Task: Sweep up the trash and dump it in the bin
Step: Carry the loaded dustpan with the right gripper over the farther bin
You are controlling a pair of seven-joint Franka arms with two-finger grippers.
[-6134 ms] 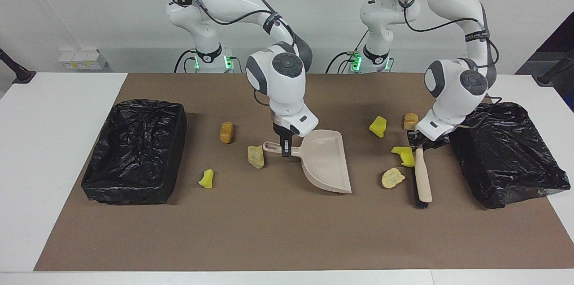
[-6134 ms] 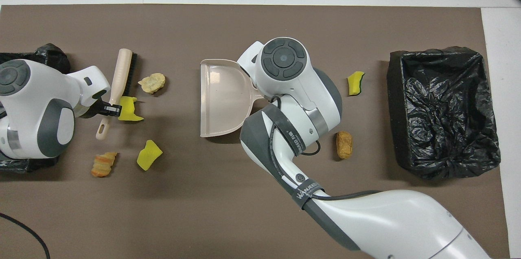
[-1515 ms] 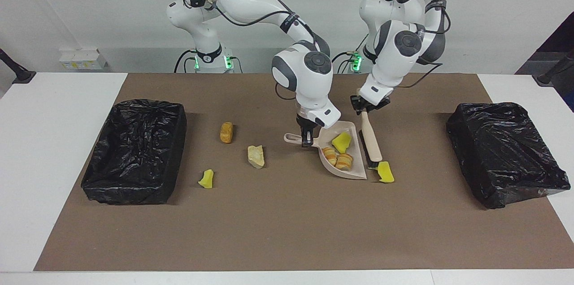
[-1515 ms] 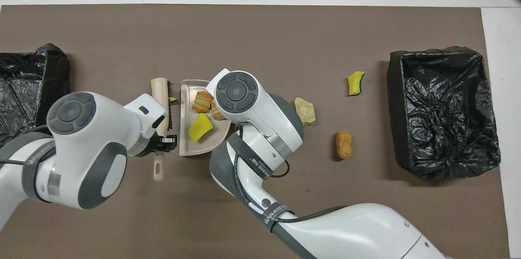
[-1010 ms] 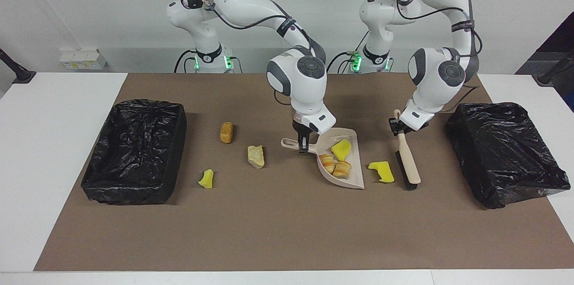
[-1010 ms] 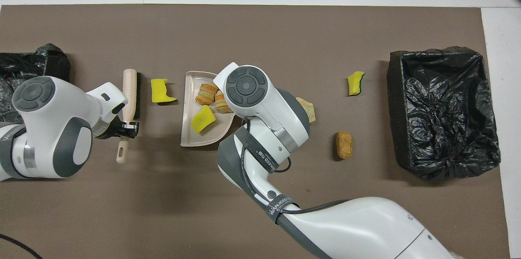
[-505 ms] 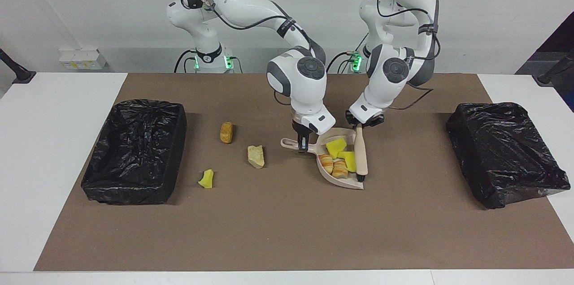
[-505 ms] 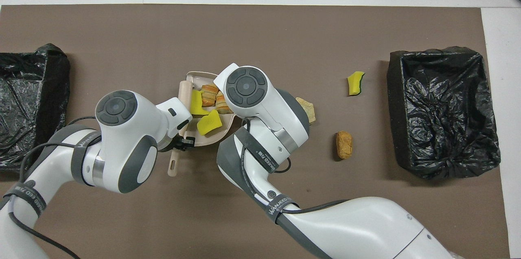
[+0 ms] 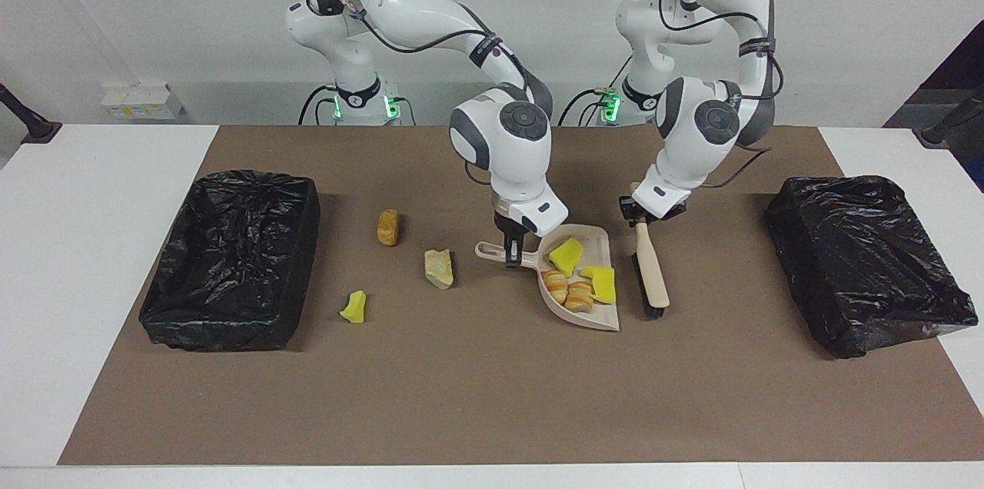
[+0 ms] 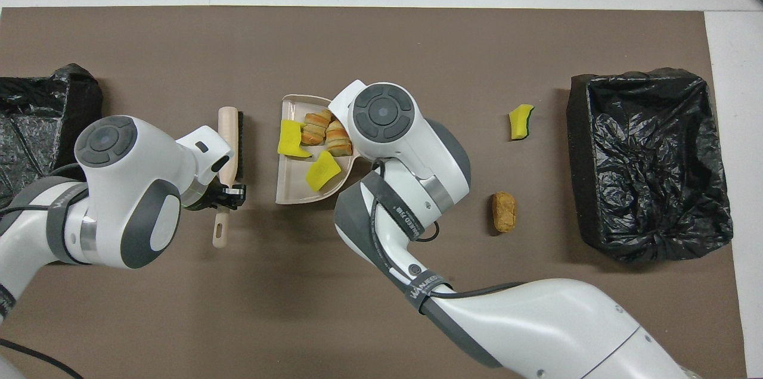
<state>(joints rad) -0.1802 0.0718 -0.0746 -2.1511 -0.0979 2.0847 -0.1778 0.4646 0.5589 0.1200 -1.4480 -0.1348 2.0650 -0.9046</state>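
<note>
My right gripper (image 9: pixel 510 254) is shut on the handle of the beige dustpan (image 9: pixel 596 246), which sits low over the middle of the mat. The pan (image 10: pixel 292 186) holds trash: two yellow sponge bits (image 9: pixel 566 256) and two bread-like lumps (image 9: pixel 567 292). My left gripper (image 9: pixel 642 217) is shut on the handle of the brush (image 9: pixel 653 278), which stands bristles down beside the pan's open edge, toward the left arm's end. Three more trash pieces lie on the mat toward the right arm's end: an orange lump (image 9: pixel 388 227), a pale lump (image 9: pixel 439 268) and a yellow bit (image 9: pixel 354 307).
A bin lined with a black bag (image 9: pixel 231 258) stands at the right arm's end of the brown mat, and another (image 9: pixel 869 258) at the left arm's end. In the overhead view the right arm's wrist (image 10: pixel 381 114) covers the pan's handle and the pale lump.
The brush pushed the last nearby yellow sponge bit into the pan, then drew back out toward the left arm's end. The pan shifted slightly toward the right arm's end.
</note>
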